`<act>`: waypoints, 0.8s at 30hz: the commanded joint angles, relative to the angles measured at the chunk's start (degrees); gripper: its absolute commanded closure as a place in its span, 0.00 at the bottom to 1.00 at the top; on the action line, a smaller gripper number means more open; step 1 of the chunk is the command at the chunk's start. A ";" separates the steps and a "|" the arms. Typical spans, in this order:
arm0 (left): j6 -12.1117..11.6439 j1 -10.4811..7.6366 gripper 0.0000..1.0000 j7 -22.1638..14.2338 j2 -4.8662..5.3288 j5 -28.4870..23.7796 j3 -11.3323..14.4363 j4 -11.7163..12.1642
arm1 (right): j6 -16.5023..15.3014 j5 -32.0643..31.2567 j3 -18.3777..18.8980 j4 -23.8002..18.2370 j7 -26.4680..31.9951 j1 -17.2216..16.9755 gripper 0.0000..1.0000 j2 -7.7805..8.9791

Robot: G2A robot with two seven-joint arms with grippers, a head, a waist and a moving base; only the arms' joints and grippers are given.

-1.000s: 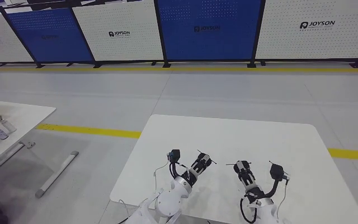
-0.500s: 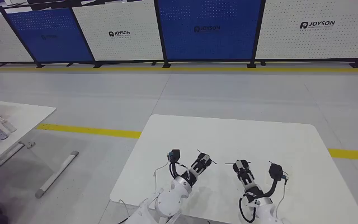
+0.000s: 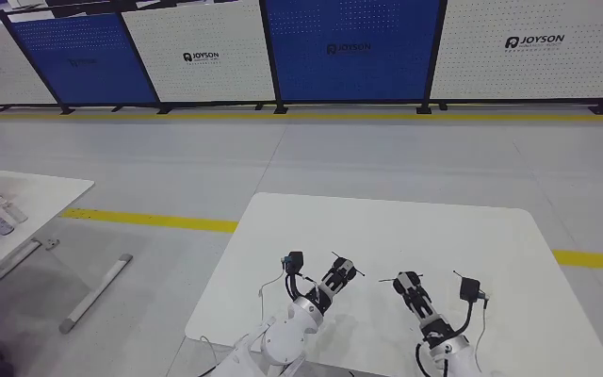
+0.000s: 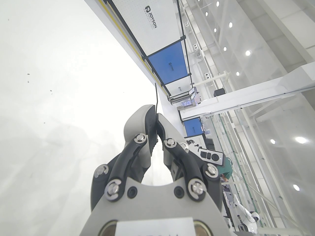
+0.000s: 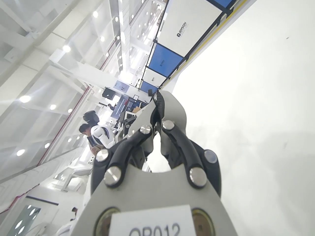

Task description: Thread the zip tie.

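My left gripper (image 4: 156,114) is shut on a thin black zip tie tail (image 4: 156,94) that sticks out past its fingertips. My right gripper (image 5: 157,99) is shut on a black zip tie end with a small square head (image 5: 150,92) just beyond the tips. In the top view both hover over the near part of the white table (image 3: 396,221), the left gripper (image 3: 342,269) and the right gripper (image 3: 406,280) a short gap apart. Their tips lean in toward each other, and a thin black strip crosses each. I cannot tell whether the two strips are one tie.
The white table's near edge lies just behind both wrists, with bare surface ahead and to the right. A second white table (image 3: 38,198) stands off to the left, with a grey bar (image 3: 94,294) on the floor between. Blue and white panels (image 3: 349,47) line the back.
The right arm's wrist has sunk a little toward the table's near edge, while its gripper tip stays almost in place. The left arm has not moved.
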 commanded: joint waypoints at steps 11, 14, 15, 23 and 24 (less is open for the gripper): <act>-0.16 -0.06 1.00 0.99 0.00 1.68 0.16 0.16 | 3.62 -2.62 -3.01 1.53 -1.72 1.82 1.00 -1.17; -1.22 0.38 1.00 3.72 -0.12 6.16 1.73 0.85 | 2.49 -1.92 -2.67 1.88 -2.68 1.58 1.00 -1.39; -1.64 0.43 1.00 5.13 -0.19 7.95 2.24 1.28 | 2.34 -1.86 -2.58 1.86 -2.77 1.49 1.00 -1.40; -4.20 0.53 1.00 9.52 -0.70 11.00 4.32 2.76 | 2.34 -1.86 -2.58 1.86 -2.77 1.49 1.00 -1.40; -4.20 0.53 1.00 9.52 -0.70 11.00 4.32 2.76 | 2.34 -1.86 -2.58 1.86 -2.77 1.49 1.00 -1.40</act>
